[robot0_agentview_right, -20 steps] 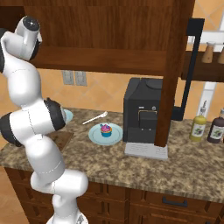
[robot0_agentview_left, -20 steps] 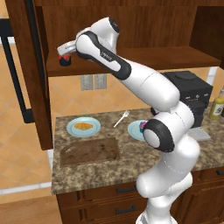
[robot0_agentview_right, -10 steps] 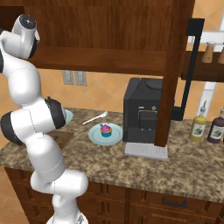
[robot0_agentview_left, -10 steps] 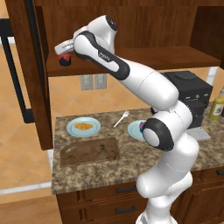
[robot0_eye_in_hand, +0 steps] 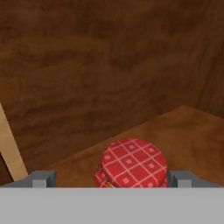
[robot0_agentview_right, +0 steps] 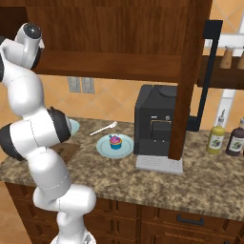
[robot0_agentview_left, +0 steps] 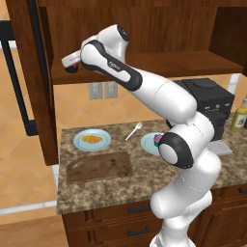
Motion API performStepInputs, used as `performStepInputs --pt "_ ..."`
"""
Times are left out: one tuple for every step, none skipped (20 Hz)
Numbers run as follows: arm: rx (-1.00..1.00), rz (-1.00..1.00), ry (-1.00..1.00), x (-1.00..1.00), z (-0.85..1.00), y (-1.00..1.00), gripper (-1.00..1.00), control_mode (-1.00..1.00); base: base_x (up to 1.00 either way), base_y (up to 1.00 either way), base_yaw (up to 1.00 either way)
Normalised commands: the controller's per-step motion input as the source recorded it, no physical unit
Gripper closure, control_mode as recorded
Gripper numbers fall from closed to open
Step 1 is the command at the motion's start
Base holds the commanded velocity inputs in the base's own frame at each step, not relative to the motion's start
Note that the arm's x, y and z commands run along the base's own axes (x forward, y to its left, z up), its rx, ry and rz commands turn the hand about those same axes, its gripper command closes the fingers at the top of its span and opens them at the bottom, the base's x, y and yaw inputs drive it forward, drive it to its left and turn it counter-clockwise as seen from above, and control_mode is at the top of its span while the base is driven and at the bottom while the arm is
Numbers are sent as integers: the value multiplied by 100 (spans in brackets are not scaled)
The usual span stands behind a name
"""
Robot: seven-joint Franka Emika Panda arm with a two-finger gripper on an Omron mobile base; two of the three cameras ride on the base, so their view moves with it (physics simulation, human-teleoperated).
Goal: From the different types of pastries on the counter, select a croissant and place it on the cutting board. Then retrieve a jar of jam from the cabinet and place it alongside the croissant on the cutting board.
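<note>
1. Gripper (robot0_eye_in_hand: 111, 177) open wide; one fingertip (robot0_eye_in_hand: 42, 178) on each side of the jar (robot0_eye_in_hand: 133, 163), no contact seen.
2. Jar stands on the cabinet (robot0_agentview_left: 159, 29) shelf, red checked lid up. In the left base view the gripper (robot0_agentview_left: 71, 64) is at the shelf's left end, just right of the cabinet's side panel.
3. Croissant (robot0_agentview_left: 92, 140) lies on a blue plate (robot0_agentview_left: 78, 143), behind the cutting board (robot0_agentview_left: 99, 167), near its left end, not on it.
4. Board lies flat on the counter (robot0_agentview_left: 140, 181), nothing on it.
5. Cupcake (robot0_agentview_right: 114, 141) on a second plate (robot0_agentview_right: 126, 147), right of the board; a fork (robot0_agentview_left: 133, 130) lies between the two plates.
6. Black coffee machine (robot0_agentview_right: 155, 126) is further right of the board, past the cupcake.
</note>
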Motion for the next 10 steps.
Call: performStepInputs --pt "0 4 -6 16 -16 0 -100 -100 0 0 0" --pt "0 4 -5 16 -16 0 -100 -100 0 0 0" --pt "0 4 -5 11 -16 0 -100 -100 0 0 0" --pt "0 4 -3 10 -17 0 -100 -100 0 0 0" --pt "0 4 -3 6 -16 0 -100 -100 0 0 0" --pt "0 4 -3 3 -15 0 -100 -100 0 0 0" --pt "0 4 -1 0 -18 0 -100 -100 0 0 0" --pt "0 3 0 0 -22 0 100 -100 0 0 0" --pt "0 3 0 0 -21 0 100 -100 0 0 0" --pt "0 2 0 0 -13 0 100 -100 0 0 0"
